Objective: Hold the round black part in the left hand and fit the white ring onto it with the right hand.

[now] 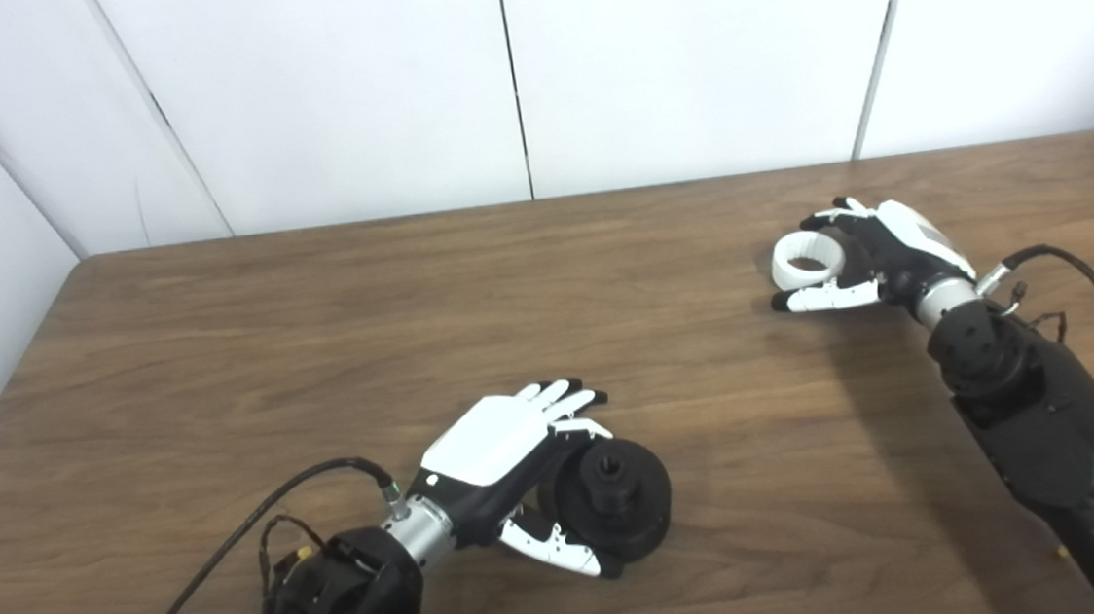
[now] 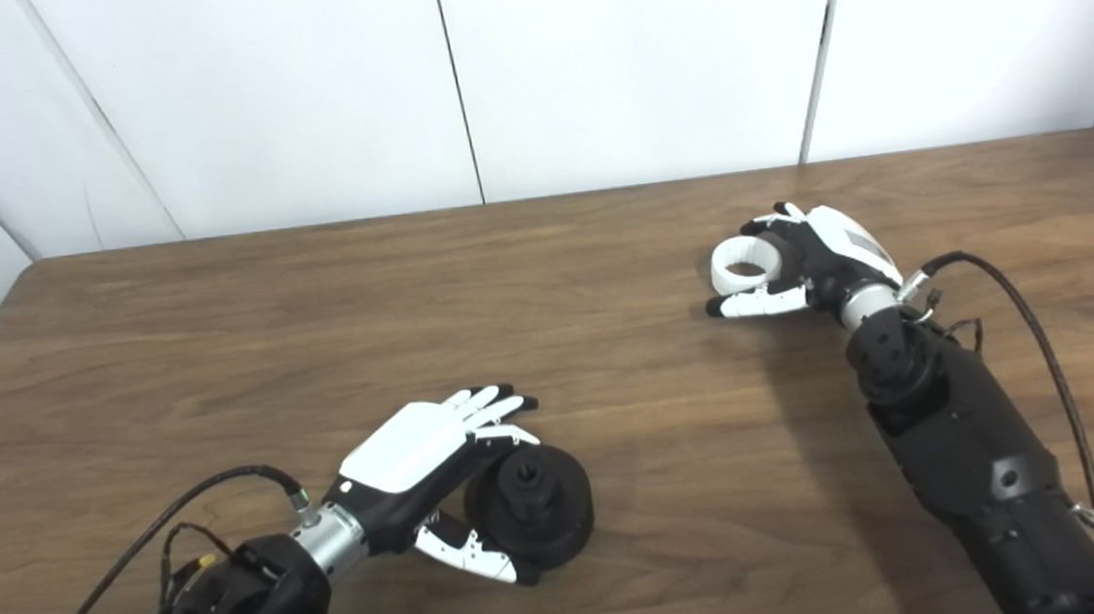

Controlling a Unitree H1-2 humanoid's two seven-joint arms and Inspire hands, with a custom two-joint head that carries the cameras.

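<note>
Round black part [image 1: 616,499], a thick disc with a raised hub at its centre, sits low on the wooden desk [image 1: 313,316], tilted so the hub faces up and toward me. My left hand [image 1: 510,456] wraps it from its left side: my fingers [image 1: 564,398] stretch over the top edge and my thumb [image 1: 556,543] curls under the near edge, so the part lies between them. Whether the disc's lower rim touches the desk I cannot tell.

White ring [image 1: 807,262] is well apart from it, far off to the right and farther back, at the tips of my right hand [image 1: 880,256]. My right hand closes around it, with my fingers [image 1: 833,214] arching over the far side and my thumb [image 1: 820,298] lying along the near side. The ring lies nearly flat, its opening facing up, just above or on the desk. Both forearms are black, each with a cable looping from the wrist.
</note>
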